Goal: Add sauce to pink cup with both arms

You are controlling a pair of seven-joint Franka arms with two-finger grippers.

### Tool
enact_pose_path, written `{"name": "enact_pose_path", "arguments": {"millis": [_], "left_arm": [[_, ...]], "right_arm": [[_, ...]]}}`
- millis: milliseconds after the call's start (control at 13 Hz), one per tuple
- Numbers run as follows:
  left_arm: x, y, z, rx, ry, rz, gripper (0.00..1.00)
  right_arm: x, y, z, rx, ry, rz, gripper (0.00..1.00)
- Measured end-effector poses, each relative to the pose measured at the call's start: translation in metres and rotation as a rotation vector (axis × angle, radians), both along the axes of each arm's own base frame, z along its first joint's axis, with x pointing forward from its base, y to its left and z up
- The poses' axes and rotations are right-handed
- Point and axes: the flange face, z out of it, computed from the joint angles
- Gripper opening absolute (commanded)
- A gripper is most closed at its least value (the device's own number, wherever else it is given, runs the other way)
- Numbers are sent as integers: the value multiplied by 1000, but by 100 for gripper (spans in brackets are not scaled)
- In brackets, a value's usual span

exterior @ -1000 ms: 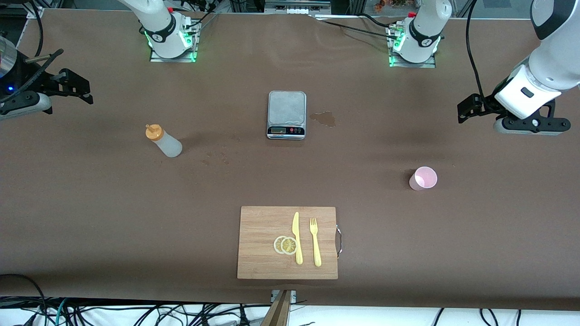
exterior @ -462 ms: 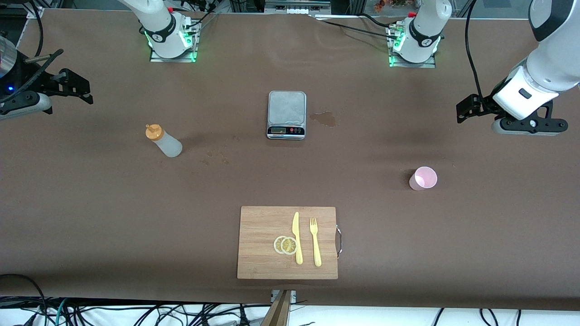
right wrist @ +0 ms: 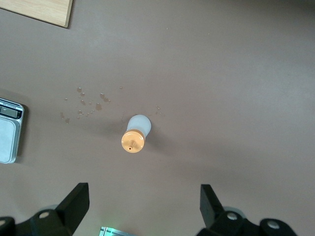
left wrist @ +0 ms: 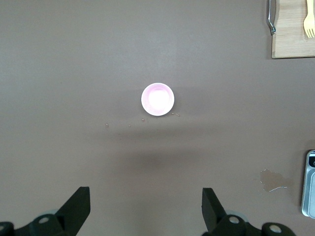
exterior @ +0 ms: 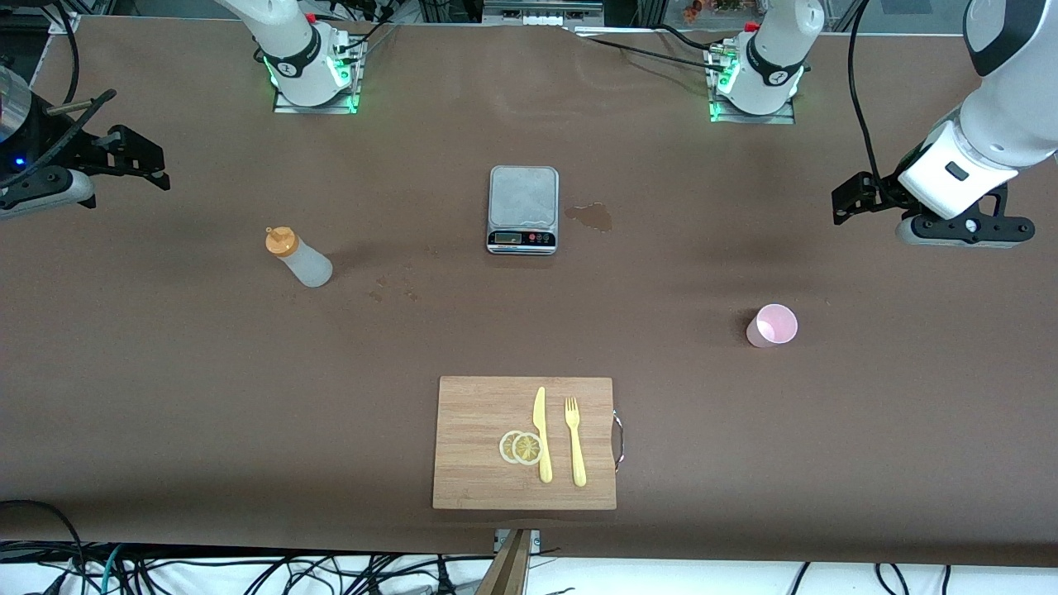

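Observation:
The sauce bottle (exterior: 299, 258), whitish with an orange cap, stands upright toward the right arm's end of the table. From the right wrist view the sauce bottle (right wrist: 136, 132) shows from above. My right gripper (exterior: 157, 165) hangs open over the table's edge at that end, well apart from the bottle, with nothing between its fingers (right wrist: 143, 194). The pink cup (exterior: 773, 326) stands upright and empty toward the left arm's end; in the left wrist view the cup (left wrist: 157, 99) is well clear of the jaws. My left gripper (exterior: 845, 202) is open and empty (left wrist: 146, 196), over bare table.
A kitchen scale (exterior: 522, 208) sits mid-table with a wet stain (exterior: 590, 216) beside it. Nearer the front camera lies a wooden cutting board (exterior: 475, 479) with a yellow knife (exterior: 541, 434), a fork (exterior: 574, 442) and lemon slices (exterior: 521, 447). Small droplets (exterior: 393, 289) mark the table by the bottle.
The left arm has barely moved. The right arm, bottle and cup have not moved.

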Motion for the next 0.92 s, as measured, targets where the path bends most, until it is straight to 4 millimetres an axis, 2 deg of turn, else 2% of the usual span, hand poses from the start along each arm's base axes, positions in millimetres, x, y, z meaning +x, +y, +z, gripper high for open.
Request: {"name": "enact_pose_path", "arguments": {"millis": [231,462,615,923], "left_arm": [[1,0,-11,1,21,-1,100],[11,0,-32,-3,15,-1,100],[24,0,-58,-10,-2,-1,100],[47,5,-124,-20,24,-49,100]], "right_arm": [[0,0,0,0,0,0,100],[0,0,0,0,0,0,100],[0,0,0,0,0,0,100],[0,0,0,0,0,0,100]]}}
